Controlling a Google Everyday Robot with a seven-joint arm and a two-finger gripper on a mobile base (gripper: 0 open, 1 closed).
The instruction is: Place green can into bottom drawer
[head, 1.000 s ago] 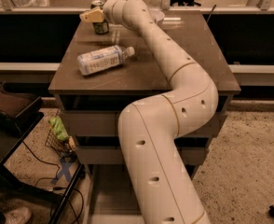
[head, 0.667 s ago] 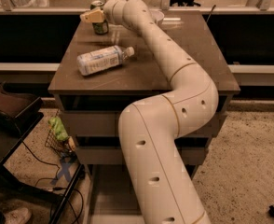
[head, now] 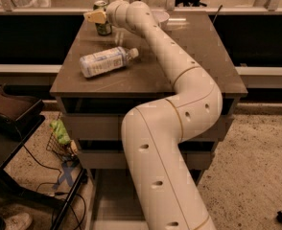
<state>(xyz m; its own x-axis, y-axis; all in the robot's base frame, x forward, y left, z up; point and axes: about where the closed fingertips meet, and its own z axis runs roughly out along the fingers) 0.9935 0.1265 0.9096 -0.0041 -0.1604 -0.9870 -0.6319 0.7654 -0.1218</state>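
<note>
The green can point(head: 102, 28) stands upright at the far left corner of the brown cabinet top point(head: 198, 56). My gripper point(head: 96, 17) is at the can, level with its upper part and partly covering it; the arm stretches across the cabinet top from the front. The bottom drawer point(head: 107, 200) shows as a pale open tray low at the cabinet's front, mostly hidden behind my arm.
A clear plastic bottle with a white label point(head: 105, 61) lies on its side in front of the can. A white bowl point(head: 161, 17) sits at the back. Two upper drawers point(head: 90, 127) are shut. A wire basket point(head: 59, 138) and a black stand point(head: 11, 111) are at the left.
</note>
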